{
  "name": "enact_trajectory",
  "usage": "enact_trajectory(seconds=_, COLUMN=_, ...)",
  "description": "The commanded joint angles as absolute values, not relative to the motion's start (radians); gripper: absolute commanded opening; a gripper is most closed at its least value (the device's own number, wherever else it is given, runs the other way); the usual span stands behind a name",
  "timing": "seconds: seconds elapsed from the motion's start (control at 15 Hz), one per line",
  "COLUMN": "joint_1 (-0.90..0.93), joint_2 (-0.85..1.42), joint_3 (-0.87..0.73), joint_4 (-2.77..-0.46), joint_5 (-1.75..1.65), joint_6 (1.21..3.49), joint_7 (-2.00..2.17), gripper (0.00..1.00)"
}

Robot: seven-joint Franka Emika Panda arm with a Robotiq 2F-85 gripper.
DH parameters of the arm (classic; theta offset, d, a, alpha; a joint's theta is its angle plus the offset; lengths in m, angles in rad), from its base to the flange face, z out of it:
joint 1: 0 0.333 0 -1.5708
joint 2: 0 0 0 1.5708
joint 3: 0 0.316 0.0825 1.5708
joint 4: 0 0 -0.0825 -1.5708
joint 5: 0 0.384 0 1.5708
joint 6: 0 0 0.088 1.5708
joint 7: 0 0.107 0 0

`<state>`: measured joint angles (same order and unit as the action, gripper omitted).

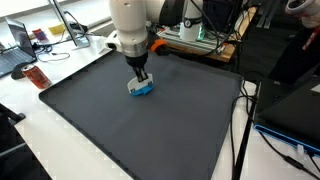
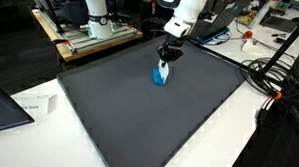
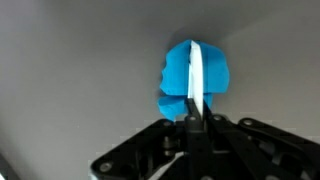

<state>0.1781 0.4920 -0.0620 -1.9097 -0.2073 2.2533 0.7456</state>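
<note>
A small blue object with a thin white strip down its middle [image 3: 193, 75] lies below my gripper [image 3: 194, 108] in the wrist view. The jaws are pressed together on the white strip. In both exterior views the blue object [image 1: 141, 87] [image 2: 161, 74] sits low on the dark grey mat [image 1: 120, 130] [image 2: 138, 123], near its far side. It seems to touch the mat. My gripper [image 1: 141, 77] [image 2: 165, 60] comes straight down onto the object from above.
The mat covers a white table [image 1: 40, 150]. A laptop [image 1: 15, 45] and a red item [image 1: 37, 77] lie beyond the mat's edge. My own arm's base on a frame [image 2: 92, 16], a bottle [image 2: 248, 38] and cables [image 2: 275, 83] ring the mat.
</note>
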Motion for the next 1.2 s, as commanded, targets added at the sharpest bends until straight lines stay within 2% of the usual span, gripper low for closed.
enact_trajectory(seconds=0.0, joint_1=0.155, joint_2=0.560, joint_3=-0.060, joint_4=-1.859, joint_5=-0.172, joint_6=2.235, joint_7=0.684, gripper=0.01)
enact_trajectory(seconds=1.13, joint_1=0.122, joint_2=0.604, joint_3=-0.066, joint_4=-1.881, joint_5=-0.104, joint_6=2.269, joint_7=0.555, gripper=0.01)
